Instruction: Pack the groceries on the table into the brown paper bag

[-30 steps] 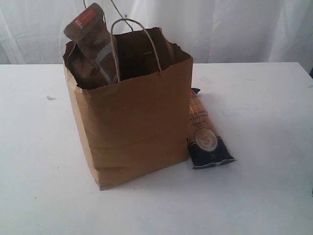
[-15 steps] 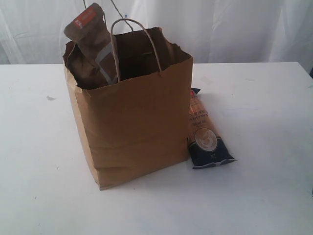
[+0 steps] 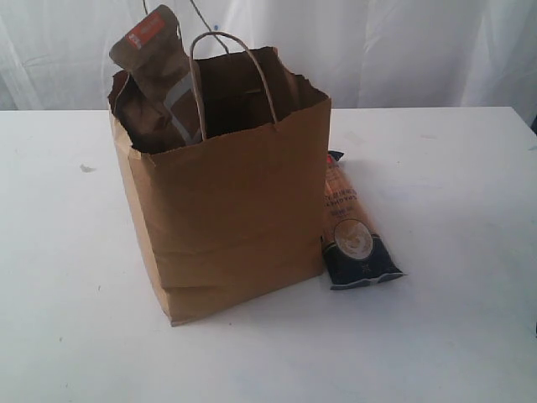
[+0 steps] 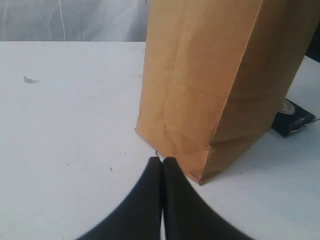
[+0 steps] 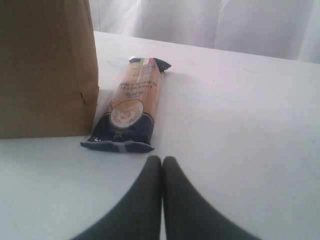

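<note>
Jaws on left gripper (image 4: 161,161) and right gripper (image 5: 162,160) meet, empty

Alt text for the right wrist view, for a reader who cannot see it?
A long orange-navy packet lies flat on the white table close beside the brown paper bag. In the foreground the right gripper, jaws shut and empty, points at the packet's navy end without touching it.
</note>
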`<state>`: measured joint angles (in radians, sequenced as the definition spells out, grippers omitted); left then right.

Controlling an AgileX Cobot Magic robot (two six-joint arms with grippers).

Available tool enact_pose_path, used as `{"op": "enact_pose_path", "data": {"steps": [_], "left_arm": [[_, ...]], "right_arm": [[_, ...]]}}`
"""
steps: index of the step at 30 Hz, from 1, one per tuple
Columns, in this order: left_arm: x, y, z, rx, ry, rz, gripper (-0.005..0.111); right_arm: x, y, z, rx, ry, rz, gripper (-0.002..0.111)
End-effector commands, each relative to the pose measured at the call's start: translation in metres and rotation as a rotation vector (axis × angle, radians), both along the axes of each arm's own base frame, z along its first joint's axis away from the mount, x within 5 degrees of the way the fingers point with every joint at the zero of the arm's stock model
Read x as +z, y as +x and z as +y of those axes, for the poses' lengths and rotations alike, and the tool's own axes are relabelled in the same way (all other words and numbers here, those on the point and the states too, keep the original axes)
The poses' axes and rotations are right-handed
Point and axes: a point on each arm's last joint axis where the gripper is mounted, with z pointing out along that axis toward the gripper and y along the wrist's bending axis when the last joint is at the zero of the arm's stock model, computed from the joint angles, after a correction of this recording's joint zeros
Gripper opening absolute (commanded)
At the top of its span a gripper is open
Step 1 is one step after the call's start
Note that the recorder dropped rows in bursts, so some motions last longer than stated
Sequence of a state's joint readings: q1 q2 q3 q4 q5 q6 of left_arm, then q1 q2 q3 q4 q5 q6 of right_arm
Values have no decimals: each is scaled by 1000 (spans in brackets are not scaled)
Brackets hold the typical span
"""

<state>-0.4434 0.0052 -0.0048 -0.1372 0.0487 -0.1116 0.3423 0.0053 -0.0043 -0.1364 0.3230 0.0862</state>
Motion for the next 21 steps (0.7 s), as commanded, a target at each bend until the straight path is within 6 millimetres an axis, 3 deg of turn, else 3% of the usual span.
{"op": "enact_pose_path", "data": {"steps": [1,14,17,21], "left_arm": [[-2,0,0,3,-5,5,0],[-2,0,0,3,-5,5,0],[-2,0,0,3,-5,5,0],[-2,0,0,3,-5,5,0]], "right_arm": [[-1,0,0,-4,6,-7,0],[-1,0,0,-4,6,-7,0],[0,1,-2,0,-117,-51,0],[0,1,-3,-3,-131,-57,0]]}}
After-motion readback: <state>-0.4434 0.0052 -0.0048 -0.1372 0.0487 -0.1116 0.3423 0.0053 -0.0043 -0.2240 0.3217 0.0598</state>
